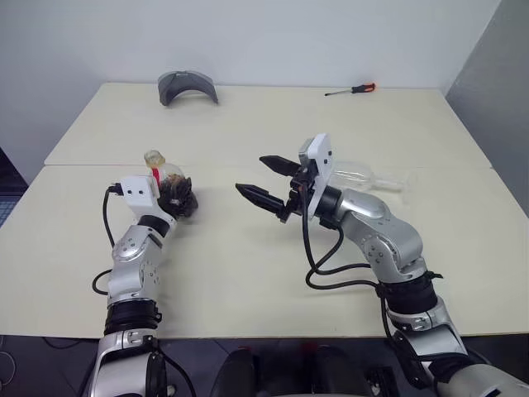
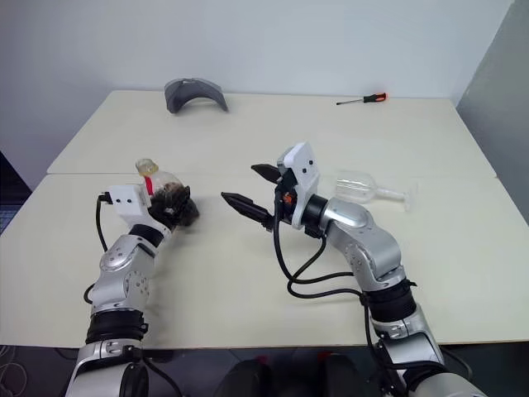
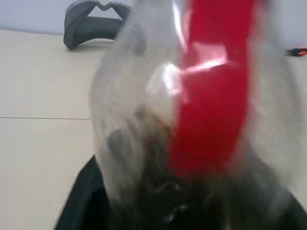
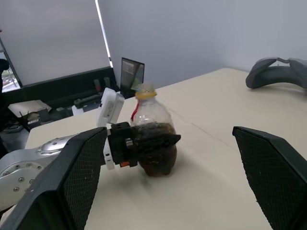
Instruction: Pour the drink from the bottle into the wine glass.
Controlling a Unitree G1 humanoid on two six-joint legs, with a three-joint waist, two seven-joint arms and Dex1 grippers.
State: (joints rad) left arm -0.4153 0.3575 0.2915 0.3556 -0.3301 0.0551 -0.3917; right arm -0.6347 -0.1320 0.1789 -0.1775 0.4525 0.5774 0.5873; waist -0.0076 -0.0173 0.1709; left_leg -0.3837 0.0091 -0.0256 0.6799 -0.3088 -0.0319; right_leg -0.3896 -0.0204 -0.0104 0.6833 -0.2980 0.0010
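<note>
Left tool (image 4: 144,143) reaches forward about level, its 2 black fingers around the belly of the squat clear plastic bottle (image 1: 169,184) with yellow neck ring and red strip, upright on the beige surface (image 1: 248,273); grip tightness can't be told. Right tool (image 1: 266,179) raised mid-surface, released wide, aimed left toward bottle. Clear stemmed wine glass (image 2: 364,187) lies on its side behind the right forearm.
</note>
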